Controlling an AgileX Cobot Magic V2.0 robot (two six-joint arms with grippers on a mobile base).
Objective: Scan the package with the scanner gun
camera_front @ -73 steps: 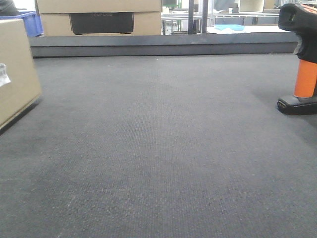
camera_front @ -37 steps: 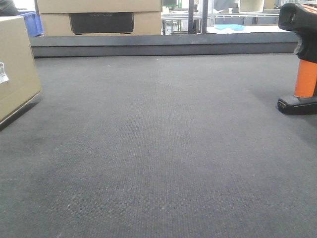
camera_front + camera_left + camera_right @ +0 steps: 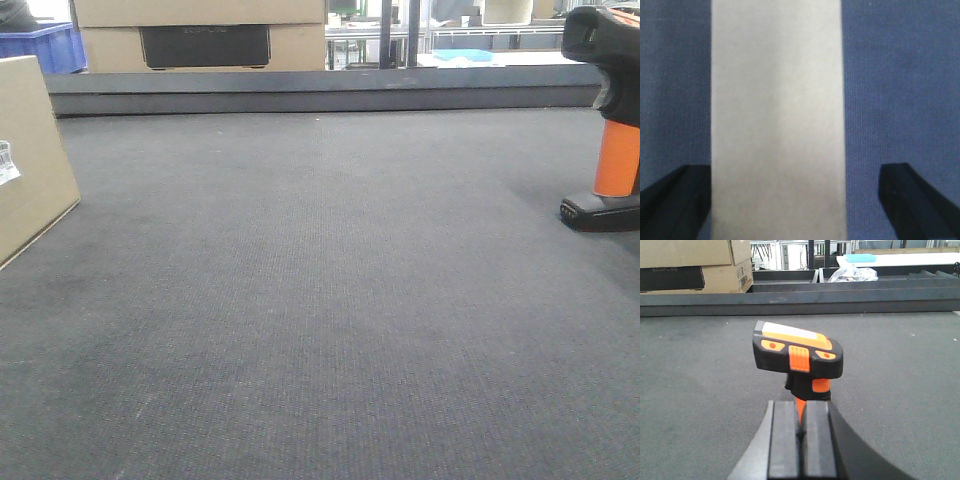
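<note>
The right gripper [image 3: 801, 427] has its two dark pads [image 3: 784, 440] pressed nearly together, with the orange handle of the scanner gun [image 3: 798, 357] pinched between them; the scanner's black and orange head rises just above the pads. In the front view the scanner gun [image 3: 610, 120] is upright at the right edge of the dark grey mat [image 3: 320, 300], held up off the mat by the right gripper. The left gripper [image 3: 790, 200] is spread wide, one dark fingertip [image 3: 675, 200] on each side of the package [image 3: 777, 120], which runs as a tan band straight between them; whether the fingertips touch it cannot be told. In the front view the package [image 3: 30, 160] sits at the left edge, a white label [image 3: 8, 163] on its face. Beyond the mat stands a bigger cardboard box [image 3: 200, 35] with a black panel.
</note>
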